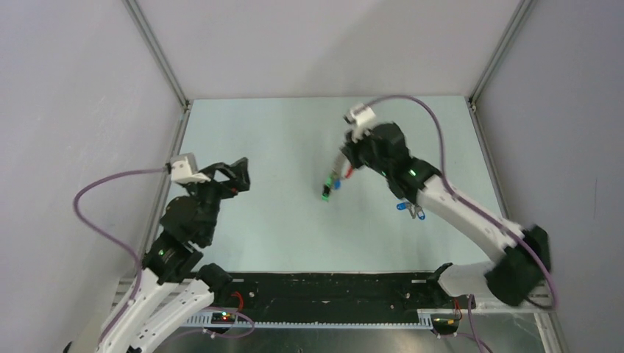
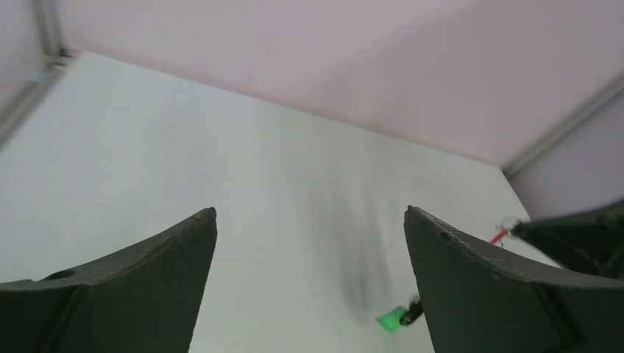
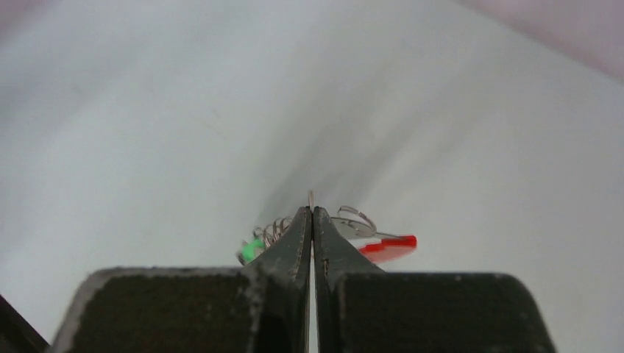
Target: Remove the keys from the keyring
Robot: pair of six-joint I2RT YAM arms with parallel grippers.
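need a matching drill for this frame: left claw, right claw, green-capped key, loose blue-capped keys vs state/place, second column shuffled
Column 1
1. left claw
2. right claw
3. green-capped key
4. loose blue-capped keys

Column 2
A. lying on the table beside the right arm
B. open, holding nothing
C. with the keyring, at the end farthest from the fingers that hold it
D. shut on the keyring

Pairs: 1-B, 2-D, 3-C, 4-A
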